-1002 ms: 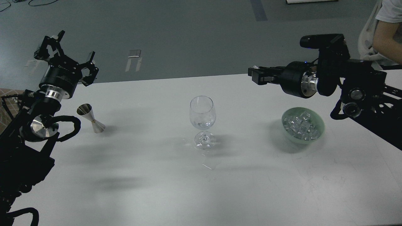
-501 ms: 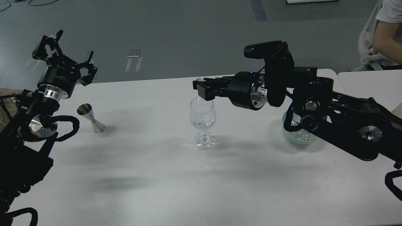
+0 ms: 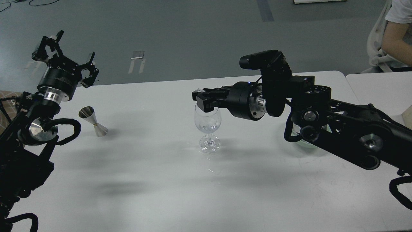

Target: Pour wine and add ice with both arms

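Observation:
A clear wine glass [image 3: 208, 124] stands upright at the middle of the white table [image 3: 154, 180]. My right gripper [image 3: 202, 97] reaches in from the right and hovers right over the glass rim. Its fingers are close together with a small pale, glassy bit at the tips, which looks like an ice cube [image 3: 200, 91]. The pale green bowl [image 3: 302, 144] is almost wholly hidden behind my right arm, and the heap of ice in it is hidden. My left gripper [image 3: 68, 53] is open and empty, raised above the table's far left corner.
A steel hourglass-shaped jigger [image 3: 93, 121] stands at the left, just below my left gripper. A small wet patch [image 3: 212, 169] lies in front of the glass. A second table [image 3: 379, 87] adjoins at the right. A seated person [image 3: 396, 29] is at the top right.
My right arm has swung left from above the green bowl to over the wine glass. It now covers the bowl. My left arm has barely moved.

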Motion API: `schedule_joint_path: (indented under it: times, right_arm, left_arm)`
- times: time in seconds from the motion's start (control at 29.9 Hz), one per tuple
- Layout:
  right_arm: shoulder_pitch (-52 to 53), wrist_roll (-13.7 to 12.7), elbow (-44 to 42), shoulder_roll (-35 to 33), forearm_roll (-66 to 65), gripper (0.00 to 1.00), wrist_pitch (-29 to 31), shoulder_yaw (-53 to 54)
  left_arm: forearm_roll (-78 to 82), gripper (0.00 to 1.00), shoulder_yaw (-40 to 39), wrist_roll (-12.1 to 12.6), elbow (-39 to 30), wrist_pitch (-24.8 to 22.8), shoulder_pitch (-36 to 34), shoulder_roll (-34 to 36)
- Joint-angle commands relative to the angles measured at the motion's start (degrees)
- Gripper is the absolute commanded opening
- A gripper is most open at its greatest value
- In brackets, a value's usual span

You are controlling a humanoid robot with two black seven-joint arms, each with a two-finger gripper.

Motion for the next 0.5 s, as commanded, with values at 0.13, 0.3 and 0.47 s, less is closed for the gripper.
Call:
schedule_joint_path:
  times: [0.13,0.3,0.47]
  right_arm:
    - [-0.1,-0.8,0.1,-0.3,0.2,0.41,0.0,-0.1]
    - [0.0,-0.8,0.1,-0.3,0.2,0.45,0.0,-0.1]
    - [0.0,-0.8,0.1,-0.5,0.2,0.49,0.0,0.0]
  left_arm:
    - [0.0,0.95,0.0,0.0,0.0,0.1,0.0,0.0]
    - [0.0,0.95,0.0,0.0,0.0,0.1,0.0,-0.1]
    - [0.0,0.95,0.0,0.0,0.0,0.1,0.0,-0.1]
